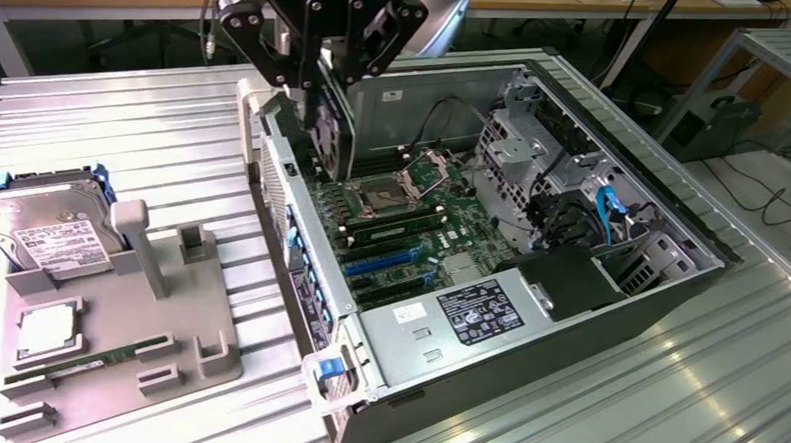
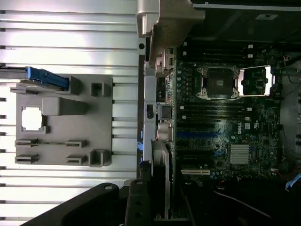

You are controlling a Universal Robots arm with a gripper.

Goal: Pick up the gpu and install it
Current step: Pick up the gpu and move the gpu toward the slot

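The ribbed metal table [image 1: 132,140] is gleaming, smooth and glossy. The grey plastic tray [image 1: 164,322] is looking matt. The computer case [image 1: 420,108] is showing bare dull metal. The claw [image 1: 329,78] is looking matt black, the graphics card [image 1: 332,129] dark.

Black gripper [image 2: 162,200] clasps thin pale-edged gpu card [image 2: 161,165] | over edge of green motherboard [image 2: 221,117] in open case [image 2: 164,21] | grey parts tray [image 2: 101,120] on ribbed metal table [image 2: 70,28]

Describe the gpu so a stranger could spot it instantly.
Start at the open computer case. Over its edge on the exterior view's left, the gripper clamps the gpu: a thin dark card hanging upright, unlike the green motherboard lying flat below it.
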